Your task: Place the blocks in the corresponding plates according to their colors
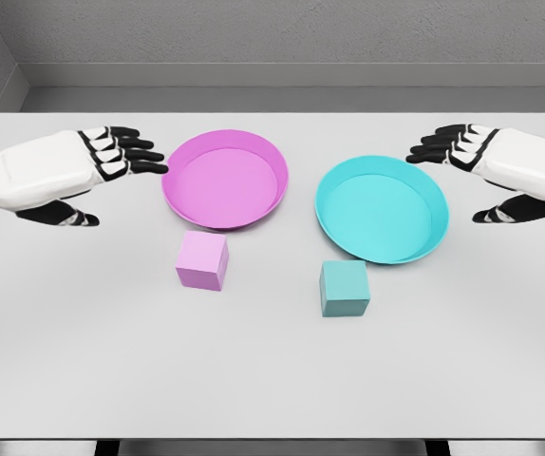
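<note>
Nothing picked up yet.
Up front, pink block (202,261) and teal block (345,288) on table (272,380), each just before its matching pink plate (225,179) and teal plate (382,209). Farther back, left hand (83,171) and right hand (486,166) spread, empty, probably hovering. Next: reach down, grab block.

Pink block (202,260) before pink plate (225,179); teal block (345,288) before teal plate (382,209) (plates empty).

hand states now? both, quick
Left hand: open, fingers spread, holding nothing, left of the pink plate.
Right hand: open, holding nothing, right of the teal plate.
</note>
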Robot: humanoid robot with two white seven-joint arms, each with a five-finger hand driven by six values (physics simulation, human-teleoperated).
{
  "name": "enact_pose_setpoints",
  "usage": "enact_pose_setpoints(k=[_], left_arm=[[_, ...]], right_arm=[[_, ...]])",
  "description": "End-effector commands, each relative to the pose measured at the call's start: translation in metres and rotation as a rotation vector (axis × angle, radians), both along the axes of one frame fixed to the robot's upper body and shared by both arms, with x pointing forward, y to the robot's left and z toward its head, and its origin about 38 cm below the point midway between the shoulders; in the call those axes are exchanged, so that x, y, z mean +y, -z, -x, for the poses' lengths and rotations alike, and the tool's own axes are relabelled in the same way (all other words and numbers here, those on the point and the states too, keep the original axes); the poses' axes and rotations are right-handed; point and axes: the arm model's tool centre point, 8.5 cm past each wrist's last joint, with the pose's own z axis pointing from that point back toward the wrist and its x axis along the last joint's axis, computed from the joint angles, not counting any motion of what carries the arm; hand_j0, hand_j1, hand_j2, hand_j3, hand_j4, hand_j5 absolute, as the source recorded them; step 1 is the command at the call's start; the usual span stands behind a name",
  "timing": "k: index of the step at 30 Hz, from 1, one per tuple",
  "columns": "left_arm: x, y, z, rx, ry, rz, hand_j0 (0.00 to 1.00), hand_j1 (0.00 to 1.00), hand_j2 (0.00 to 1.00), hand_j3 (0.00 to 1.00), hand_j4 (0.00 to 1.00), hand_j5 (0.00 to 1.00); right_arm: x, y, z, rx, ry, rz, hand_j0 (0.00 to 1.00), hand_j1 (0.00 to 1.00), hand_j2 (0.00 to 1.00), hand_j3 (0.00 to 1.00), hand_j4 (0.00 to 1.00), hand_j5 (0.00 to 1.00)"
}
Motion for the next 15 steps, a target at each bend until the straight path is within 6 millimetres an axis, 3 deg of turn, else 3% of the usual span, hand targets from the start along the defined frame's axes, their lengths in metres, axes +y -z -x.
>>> enact_pose_setpoints(k=[1,5,7,10,15], left_arm=[[0.000,0.000,0.000,0.002,0.000,0.004,1.00,1.00,1.00,1.00,1.00,1.00],[-0.005,0.004,0.000,0.014,0.016,-0.001,1.00,1.00,1.00,1.00,1.00,1.00],[-0.012,0.018,0.001,0.056,0.041,-0.028,1.00,1.00,1.00,1.00,1.00,1.00],[-0.023,0.035,0.001,0.007,0.089,-0.205,1.00,1.00,1.00,1.00,1.00,1.00],[-0.028,0.028,-0.004,-0.020,0.106,-0.247,1.00,1.00,1.00,1.00,1.00,1.00]], right_arm=[[0.001,-0.001,0.000,0.001,-0.001,-0.006,1.00,1.00,1.00,1.00,1.00,1.00],[-0.002,-0.002,0.000,-0.004,0.006,-0.003,1.00,1.00,1.00,1.00,1.00,1.00],[-0.003,-0.008,-0.004,-0.025,0.015,0.007,1.00,1.00,1.00,1.00,1.00,1.00],[0.002,-0.005,-0.002,-0.023,0.001,0.011,1.00,1.00,1.00,1.00,1.00,1.00],[0.017,0.014,-0.001,-0.010,-0.021,0.048,1.00,1.00,1.00,1.00,1.00,1.00]])
